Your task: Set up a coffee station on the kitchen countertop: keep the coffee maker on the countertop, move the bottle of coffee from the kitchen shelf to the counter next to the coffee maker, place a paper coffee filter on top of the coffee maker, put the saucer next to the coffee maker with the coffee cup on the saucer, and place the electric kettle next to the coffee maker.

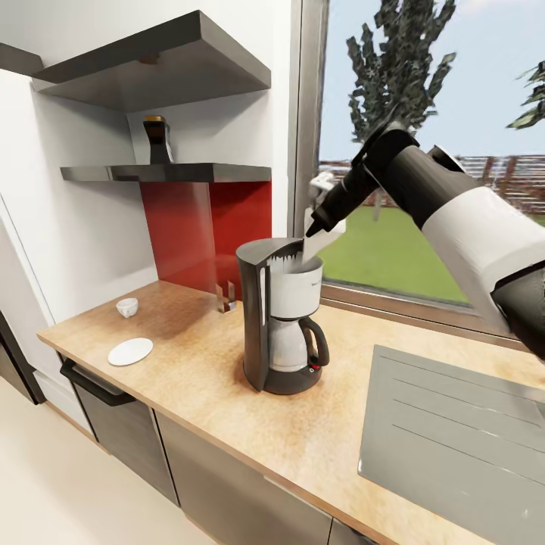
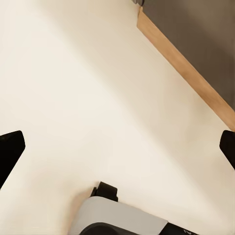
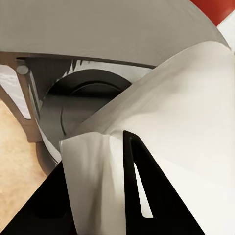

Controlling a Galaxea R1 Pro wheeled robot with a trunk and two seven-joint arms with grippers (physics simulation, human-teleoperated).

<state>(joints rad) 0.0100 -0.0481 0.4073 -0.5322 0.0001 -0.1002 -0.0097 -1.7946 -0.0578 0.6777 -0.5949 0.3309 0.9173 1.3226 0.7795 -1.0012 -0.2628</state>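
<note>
Left of the coffee maker (image 1: pixel 284 318), the coffee cup (image 1: pixel 126 306) and saucer (image 1: pixel 130 351) are sitting apart on the kitchen countertop (image 1: pixel 227 393), the bottle of coffee (image 1: pixel 157 140) waiting on the kitchen shelf (image 1: pixel 166 172) above. At the machine's open top, the right gripper (image 1: pixel 322 227) is pinching the paper coffee filter (image 3: pixel 191 112) — its lower edge hanging just over the basket (nearly in), directly below the fingers. The left gripper (image 2: pixel 117 152), fingers spread, is idling over the floor.

right arm extended, right claw (image 1: pixel 316 225) clamped, left claw (image 2: pixel 117 147) spread
</note>
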